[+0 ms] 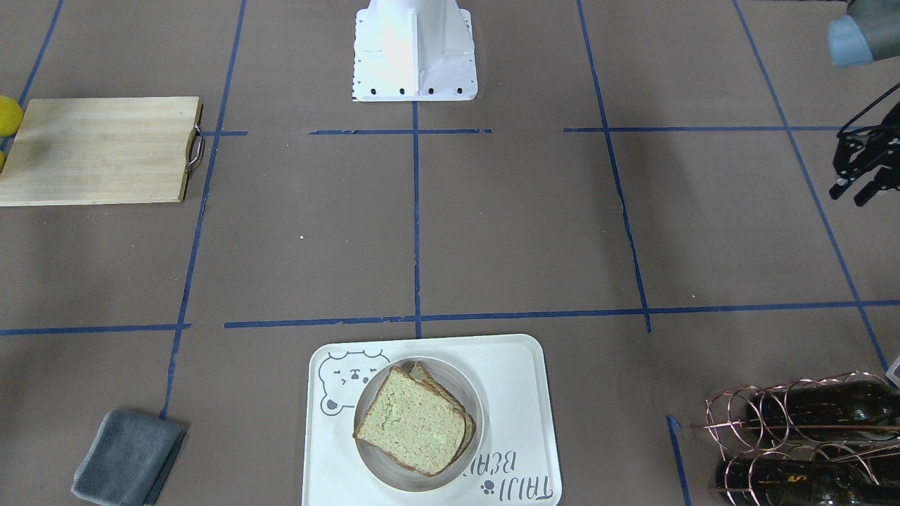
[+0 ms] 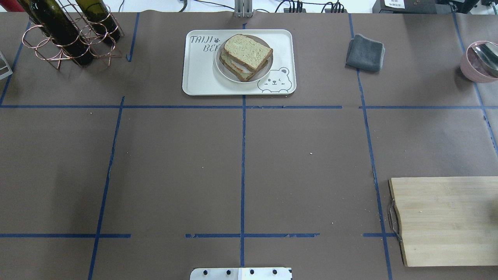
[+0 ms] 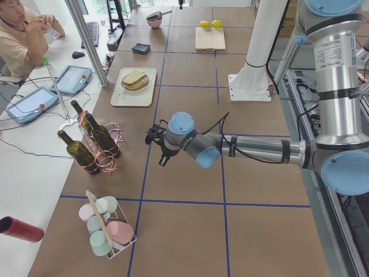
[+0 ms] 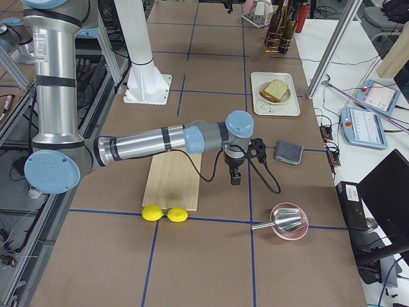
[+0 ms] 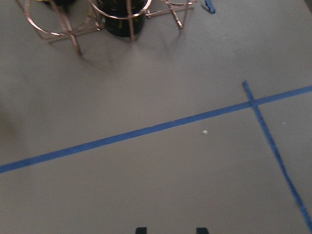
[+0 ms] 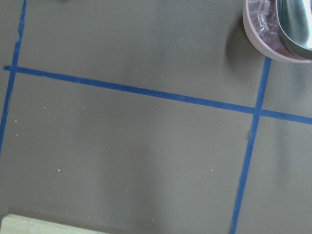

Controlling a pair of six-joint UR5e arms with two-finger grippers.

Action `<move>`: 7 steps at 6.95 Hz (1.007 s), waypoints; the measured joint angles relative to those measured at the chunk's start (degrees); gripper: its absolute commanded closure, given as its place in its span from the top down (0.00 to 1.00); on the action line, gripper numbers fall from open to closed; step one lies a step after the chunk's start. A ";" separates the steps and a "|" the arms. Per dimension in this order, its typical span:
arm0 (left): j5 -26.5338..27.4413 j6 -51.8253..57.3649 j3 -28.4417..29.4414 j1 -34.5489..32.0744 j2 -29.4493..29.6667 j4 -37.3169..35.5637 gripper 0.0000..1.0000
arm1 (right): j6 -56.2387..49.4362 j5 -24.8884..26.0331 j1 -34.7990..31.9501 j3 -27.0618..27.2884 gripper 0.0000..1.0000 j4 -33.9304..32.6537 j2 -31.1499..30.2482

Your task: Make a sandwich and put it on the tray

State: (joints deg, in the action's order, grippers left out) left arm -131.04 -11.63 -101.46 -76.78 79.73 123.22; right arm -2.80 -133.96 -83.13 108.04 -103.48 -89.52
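Sandwich (image 2: 246,56) on plate (image 2: 262,71), on tray (image 2: 198,77), top centre overhead; left gripper (image 5: 170,230) tips apart, empty; right gripper (image 4: 234,176) open

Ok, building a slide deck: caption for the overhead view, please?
Assembled sandwich on a plate on the tray, far centre; cutting board at near right.

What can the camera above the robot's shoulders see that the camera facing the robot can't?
Only the overhead view shows the pink bowl with a metal spoon in it. Only the front-facing view shows the yellow fruit beside the cutting board, and the left gripper. Both show the cutting board, the sandwich on its plate on the tray, the grey cloth and the bottle rack.
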 measured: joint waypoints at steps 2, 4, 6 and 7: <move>-1.18 18.22 0.45 -8.36 3.76 -20.90 0.55 | -12.89 1.41 -5.05 2.72 1.00 -13.19 1.58; -1.45 29.31 0.46 -14.70 10.25 -41.34 1.00 | -14.49 -0.24 -5.97 2.86 1.00 -14.54 0.69; -4.24 31.45 0.31 -16.08 11.36 -47.81 1.00 | -13.84 -0.91 -6.01 2.98 1.00 -14.64 0.46; -5.58 31.58 0.38 -16.14 11.10 -47.82 1.00 | -13.59 -1.06 -5.97 3.00 1.00 -14.65 0.49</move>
State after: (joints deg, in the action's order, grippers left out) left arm -136.63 19.96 -101.09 -92.93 90.83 75.40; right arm -16.39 -135.02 -89.10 111.04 -118.12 -89.03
